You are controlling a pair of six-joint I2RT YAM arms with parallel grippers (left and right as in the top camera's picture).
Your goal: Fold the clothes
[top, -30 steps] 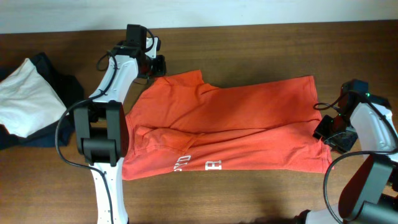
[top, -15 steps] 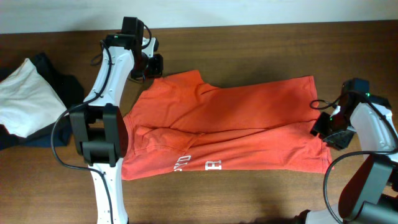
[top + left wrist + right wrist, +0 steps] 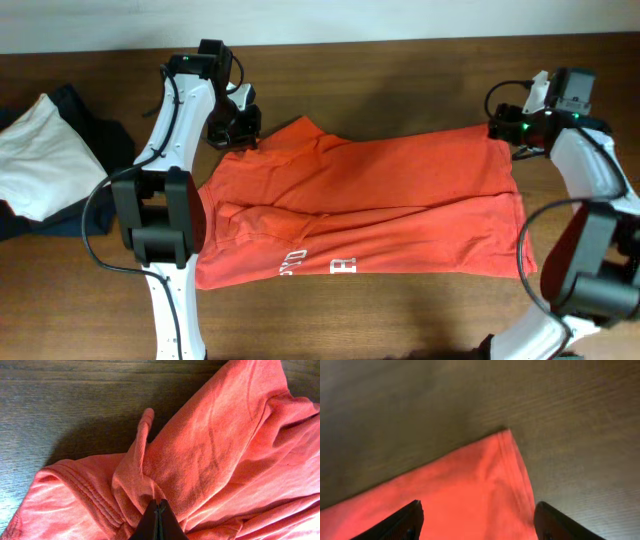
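The orange-red T-shirt (image 3: 370,205) lies spread on the wooden table, partly folded, with white lettering near its front edge. My left gripper (image 3: 240,128) is at the shirt's far left corner, shut on a bunched fold of the fabric (image 3: 145,475), its black fingertips (image 3: 158,510) pressed together. My right gripper (image 3: 505,130) is open above the shirt's far right corner (image 3: 506,435), its two fingers (image 3: 477,512) spread wide on either side of the cloth, holding nothing.
A plain white folded garment (image 3: 40,155) lies on a dark navy garment (image 3: 95,135) at the far left. Bare wooden table (image 3: 400,70) runs behind the shirt.
My right arm has swung from the shirt's near right edge up to its far right corner. My left gripper has shifted slightly down onto the shirt's far left corner.
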